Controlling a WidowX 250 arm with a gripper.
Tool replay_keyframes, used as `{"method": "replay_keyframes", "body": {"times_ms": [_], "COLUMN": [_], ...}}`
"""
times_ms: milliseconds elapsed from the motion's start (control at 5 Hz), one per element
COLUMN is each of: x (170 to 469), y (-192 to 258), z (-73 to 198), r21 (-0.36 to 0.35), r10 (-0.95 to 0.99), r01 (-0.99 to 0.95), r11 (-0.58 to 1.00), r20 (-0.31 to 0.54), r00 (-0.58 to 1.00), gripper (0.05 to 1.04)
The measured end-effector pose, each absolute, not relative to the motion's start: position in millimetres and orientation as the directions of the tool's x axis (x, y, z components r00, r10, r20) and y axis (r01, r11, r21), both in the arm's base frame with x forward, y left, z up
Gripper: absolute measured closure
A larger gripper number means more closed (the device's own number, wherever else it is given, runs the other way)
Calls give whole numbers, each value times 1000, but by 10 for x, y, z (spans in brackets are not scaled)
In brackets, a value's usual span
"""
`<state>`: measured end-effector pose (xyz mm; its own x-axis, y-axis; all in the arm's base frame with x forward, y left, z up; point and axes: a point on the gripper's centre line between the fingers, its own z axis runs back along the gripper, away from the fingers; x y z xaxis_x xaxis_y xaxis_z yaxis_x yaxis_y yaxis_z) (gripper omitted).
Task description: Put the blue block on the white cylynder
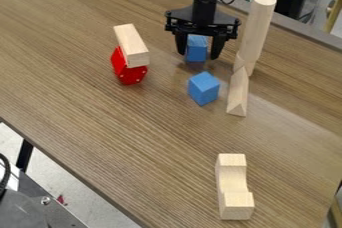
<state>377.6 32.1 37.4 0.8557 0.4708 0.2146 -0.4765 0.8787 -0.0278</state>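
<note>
The gripper [198, 54] hangs over the upper middle of the table, pointing down with its fingers apart. One blue block [196, 48] sits between the fingers, closer to the left one, with a gap on its right. A second blue block [203, 89] rests on the table just in front of the gripper. Right of the gripper stands a tall, pale wooden cylinder [257, 29], its round top bare.
Pale triangular wooden pieces [238, 92] lie at the cylinder's foot. To the left, a wooden block [131, 45] rests on a red piece [127, 69]. A notched wooden block [233, 187] lies near the front of the brown table [120, 137].
</note>
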Motion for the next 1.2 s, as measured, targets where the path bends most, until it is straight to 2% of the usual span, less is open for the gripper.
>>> {"method": "replay_keyframes", "body": {"times_ms": [200,400,600,800,1000,1200], "x": [3808,3805,3796,3772,3748,3674], "y": [351,362,307,270,8,-170], "z": [374,371,700,1249,1785,2080], "r21": [-25,-28,-80,-134,-110,-91], "r10": [466,478,508,539,480,438], "r01": [-474,-486,-507,-529,-488,-457], "r11": [880,873,858,838,866,885], "r20": [236,236,267,358,457,498], "r00": [852,846,819,763,749,748], "gripper": [520,521,521,521,521,521]}}
